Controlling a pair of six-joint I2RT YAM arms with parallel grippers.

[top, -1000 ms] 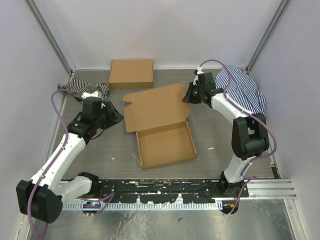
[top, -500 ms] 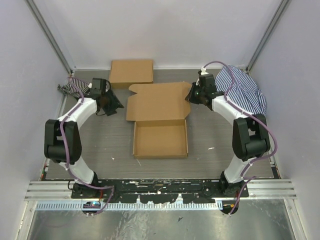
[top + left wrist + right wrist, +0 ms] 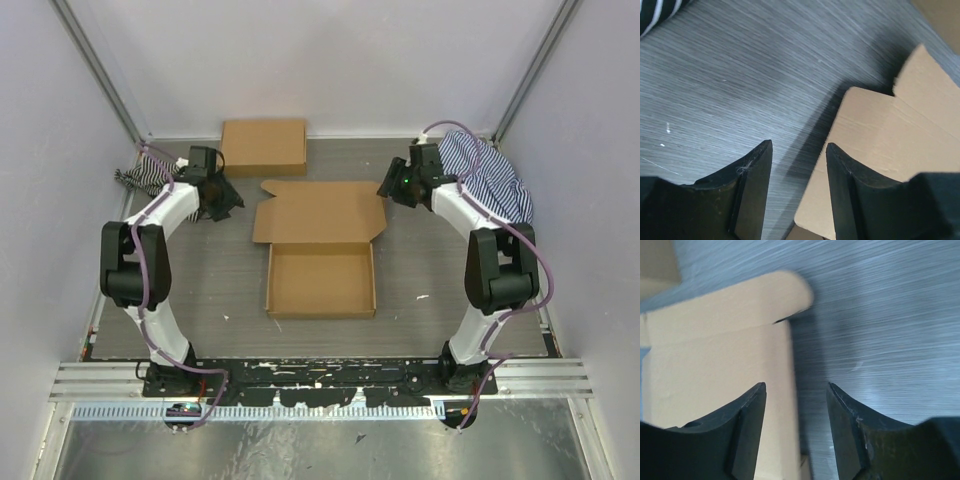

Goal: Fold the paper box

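Observation:
The paper box (image 3: 320, 283) sits mid-table as a shallow brown tray, with its lid flap (image 3: 320, 212) spread open behind it. My left gripper (image 3: 231, 206) hovers open at the lid's left edge. In the left wrist view the left gripper (image 3: 799, 145) has its jaws apart, and the lid's corner (image 3: 875, 145) shows below and between them, untouched. My right gripper (image 3: 386, 191) stands open at the lid's right edge. In the right wrist view the right gripper (image 3: 796, 385) straddles the lid's edge (image 3: 720, 365) without gripping it.
A second closed brown box (image 3: 263, 147) lies against the back wall. Striped cloth is bunched at the back left (image 3: 140, 178) and back right (image 3: 487, 175). White walls close in on both sides, and a metal rail (image 3: 320, 372) runs along the near edge.
My right gripper has opened and let go of the lid's right edge. The left arm swung to the back left, and the box turned square to the table.

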